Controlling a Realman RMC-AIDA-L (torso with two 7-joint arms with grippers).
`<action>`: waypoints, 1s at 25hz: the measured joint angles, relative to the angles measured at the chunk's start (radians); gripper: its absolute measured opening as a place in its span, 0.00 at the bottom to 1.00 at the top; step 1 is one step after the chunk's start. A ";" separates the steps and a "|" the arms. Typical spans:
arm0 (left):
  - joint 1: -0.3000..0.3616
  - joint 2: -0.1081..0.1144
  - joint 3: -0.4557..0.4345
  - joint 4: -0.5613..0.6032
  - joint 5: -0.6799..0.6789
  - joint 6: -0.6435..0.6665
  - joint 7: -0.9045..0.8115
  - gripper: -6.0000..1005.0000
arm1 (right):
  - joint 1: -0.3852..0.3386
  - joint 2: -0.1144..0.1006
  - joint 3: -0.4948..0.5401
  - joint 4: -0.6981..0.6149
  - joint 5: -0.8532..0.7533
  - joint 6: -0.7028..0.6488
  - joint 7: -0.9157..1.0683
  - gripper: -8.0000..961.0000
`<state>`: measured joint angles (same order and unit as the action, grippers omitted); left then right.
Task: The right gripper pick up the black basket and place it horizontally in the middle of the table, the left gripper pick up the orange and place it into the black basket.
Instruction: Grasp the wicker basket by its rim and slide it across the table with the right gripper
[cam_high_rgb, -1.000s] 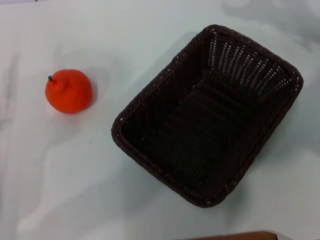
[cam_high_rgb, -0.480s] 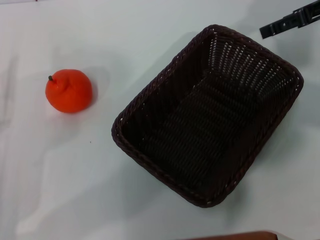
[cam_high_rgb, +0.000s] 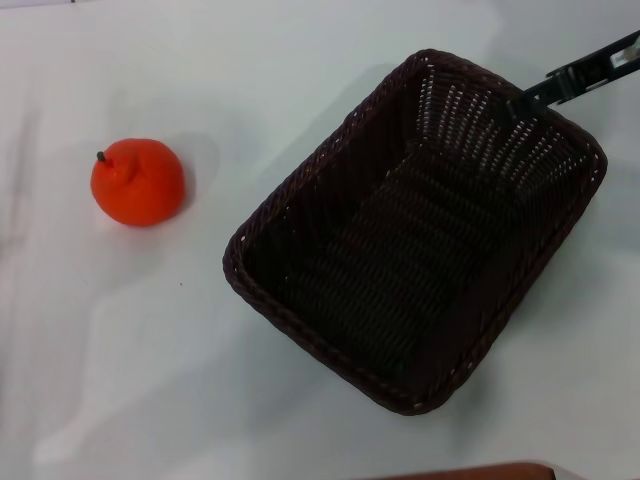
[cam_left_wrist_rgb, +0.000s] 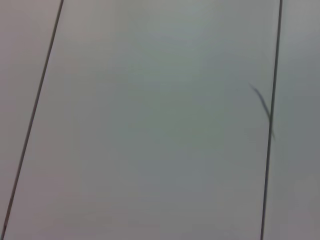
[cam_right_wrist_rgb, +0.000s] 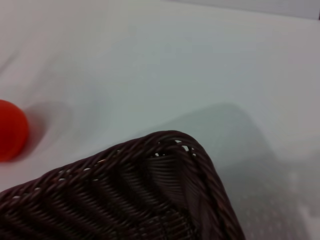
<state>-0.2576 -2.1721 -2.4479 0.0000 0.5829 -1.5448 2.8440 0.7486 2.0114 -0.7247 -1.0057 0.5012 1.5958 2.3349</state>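
The black basket (cam_high_rgb: 415, 230) stands on the table (cam_high_rgb: 150, 350) right of centre, set at an angle, open side up and empty. The orange (cam_high_rgb: 137, 181) sits on the table to its left, well apart from it. Of my right gripper (cam_high_rgb: 548, 88) only a thin dark finger part shows. It reaches in from the upper right edge, and its tip is over the basket's far right rim. The right wrist view shows a basket corner (cam_right_wrist_rgb: 165, 185) close up and the orange (cam_right_wrist_rgb: 10, 130) at the picture's edge. My left gripper is out of view.
A brown edge (cam_high_rgb: 470, 472) shows at the bottom of the head view. The left wrist view shows only a pale flat surface (cam_left_wrist_rgb: 150, 125) crossed by two thin dark lines.
My right gripper has come in from the upper right and moved down and left, to over the basket's far rim. The basket and the orange have not moved.
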 joint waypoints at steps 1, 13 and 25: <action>0.000 0.000 0.000 0.000 0.001 0.000 0.000 0.91 | 0.000 0.002 -0.007 0.014 -0.001 -0.019 0.002 0.98; 0.005 0.000 0.001 0.004 0.005 -0.002 0.000 0.91 | 0.002 0.012 -0.029 0.068 0.008 -0.097 0.000 0.81; 0.006 0.001 0.006 -0.001 0.009 -0.013 0.002 0.91 | -0.001 0.023 -0.030 0.068 0.005 -0.090 0.061 0.30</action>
<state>-0.2515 -2.1709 -2.4421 -0.0012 0.5922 -1.5578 2.8459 0.7475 2.0340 -0.7546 -0.9373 0.5062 1.5063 2.3962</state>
